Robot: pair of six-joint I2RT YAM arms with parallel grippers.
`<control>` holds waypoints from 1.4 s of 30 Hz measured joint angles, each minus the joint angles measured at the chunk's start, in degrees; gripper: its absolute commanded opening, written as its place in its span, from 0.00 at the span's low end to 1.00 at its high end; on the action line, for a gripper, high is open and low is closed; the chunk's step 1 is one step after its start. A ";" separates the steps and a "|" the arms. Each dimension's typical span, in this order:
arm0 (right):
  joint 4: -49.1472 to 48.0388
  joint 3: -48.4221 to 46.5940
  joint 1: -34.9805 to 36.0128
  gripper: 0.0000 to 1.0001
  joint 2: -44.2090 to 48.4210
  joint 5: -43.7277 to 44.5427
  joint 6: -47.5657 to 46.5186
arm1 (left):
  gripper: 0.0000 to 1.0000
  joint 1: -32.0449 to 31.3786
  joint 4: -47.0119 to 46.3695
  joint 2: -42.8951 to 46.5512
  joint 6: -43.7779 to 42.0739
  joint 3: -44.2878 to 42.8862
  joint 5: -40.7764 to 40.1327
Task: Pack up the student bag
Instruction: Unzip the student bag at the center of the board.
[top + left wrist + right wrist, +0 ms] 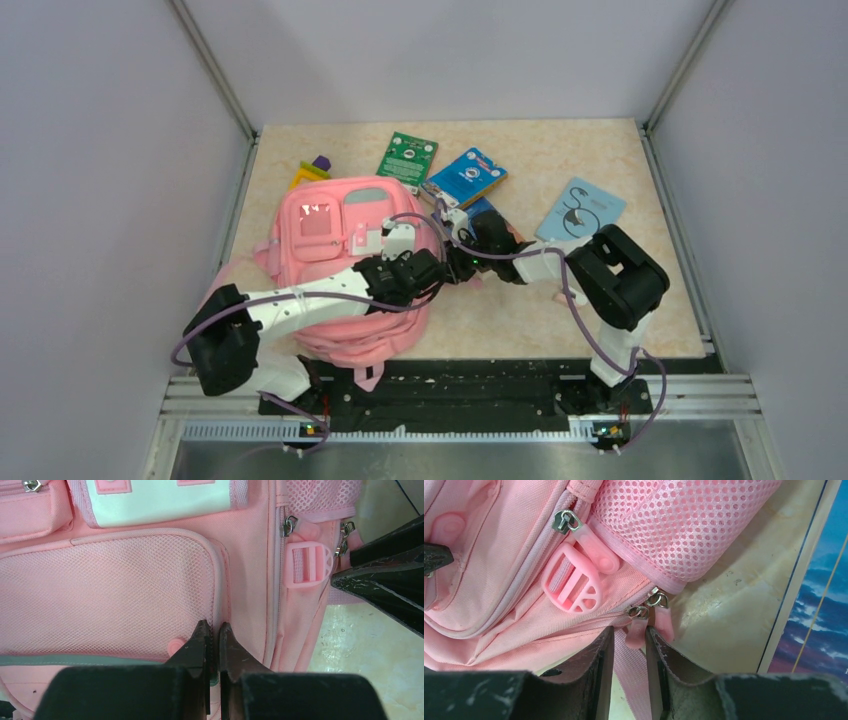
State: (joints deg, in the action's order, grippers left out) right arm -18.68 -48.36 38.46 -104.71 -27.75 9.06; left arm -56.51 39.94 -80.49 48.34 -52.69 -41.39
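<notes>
The student bag (pixel 335 250), a soft pink fabric backpack with white patches, lies flat on the left, near part of the beige marbled tabletop (pixel 560 310), front panel facing up.

Your left gripper (pixel 213 627) is over the bag's front. Its black fingers are clenched almost together, tips at the right-hand seam of a pink mesh front pocket (pixel 100 590). Whether they pinch any fabric cannot be told.

Your right gripper (pixel 630 631) is at the bag's right side, just below a pink mesh side pocket (pixel 684 525) and a pink plastic buckle (pixel 572 585). Its fingers stand a little apart, one on each side of a pink zipper pull (pixel 636 630) that hangs between them; no firm clamp shows. A second pink pull (pixel 664 620) sits just right of it.

Far of the bag, a yellow and purple item (pixel 311 172) peeks out. To the right lie a green card booklet (pixel 407 157), a blue booklet (pixel 464 177), and a pale blue card (pixel 581 208), all apart from the bag.
</notes>
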 measured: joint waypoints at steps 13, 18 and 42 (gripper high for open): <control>-1.05 0.37 0.00 0.16 0.00 0.04 0.04 | 0.00 0.00 0.79 1.27 0.24 0.02 0.00; -1.95 1.01 -0.02 0.00 0.04 0.11 0.17 | 0.00 0.00 1.22 1.84 0.26 0.02 -0.02; -4.76 3.56 -0.02 0.11 1.88 -0.79 2.56 | 0.00 0.00 1.66 2.89 0.68 0.02 -0.20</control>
State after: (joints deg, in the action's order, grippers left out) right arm -23.44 -44.80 38.44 -102.83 -28.53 11.62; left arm -56.51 41.60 -77.60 49.01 -52.66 -41.58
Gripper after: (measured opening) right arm 0.087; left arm 0.045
